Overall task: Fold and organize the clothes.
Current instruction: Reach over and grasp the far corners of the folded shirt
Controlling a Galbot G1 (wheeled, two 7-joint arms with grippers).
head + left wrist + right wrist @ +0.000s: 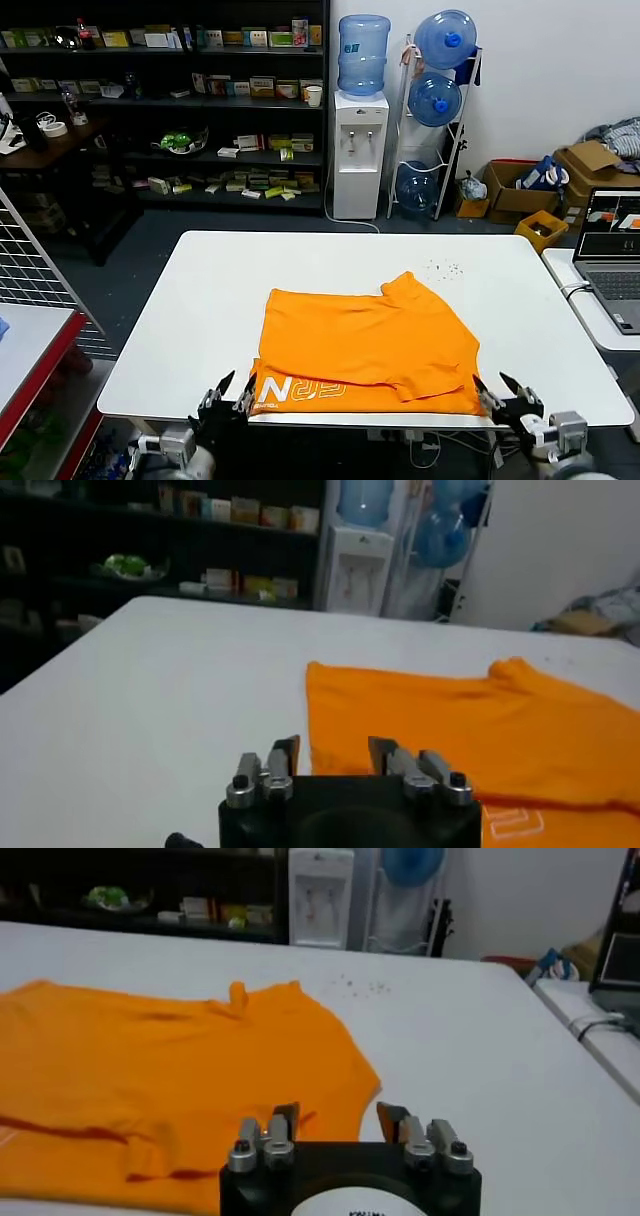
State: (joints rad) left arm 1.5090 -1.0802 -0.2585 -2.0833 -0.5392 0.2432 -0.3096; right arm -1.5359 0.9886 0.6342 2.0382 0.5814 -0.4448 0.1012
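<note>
I see the bright orange soft-fabric T-shirt (365,345) lying partly folded on the white desk (200,300), its white-lettered hem at the near edge. My left gripper (228,395) and right gripper (505,392) sit at the near corners, jaws open, holding nothing. Risk, in my judgement: pinching only the top layer would undo the fold; overhanging fabric may slide off.

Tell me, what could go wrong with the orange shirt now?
The T-shirt lies partly folded, its near hem right at the table's front edge, so a tug might drag it off. The left gripper and right gripper wait open at the two near corners; grabbing unevenly could skew the fold. The layers are loose and rumpled, so the fingers might pinch only one layer.
</note>
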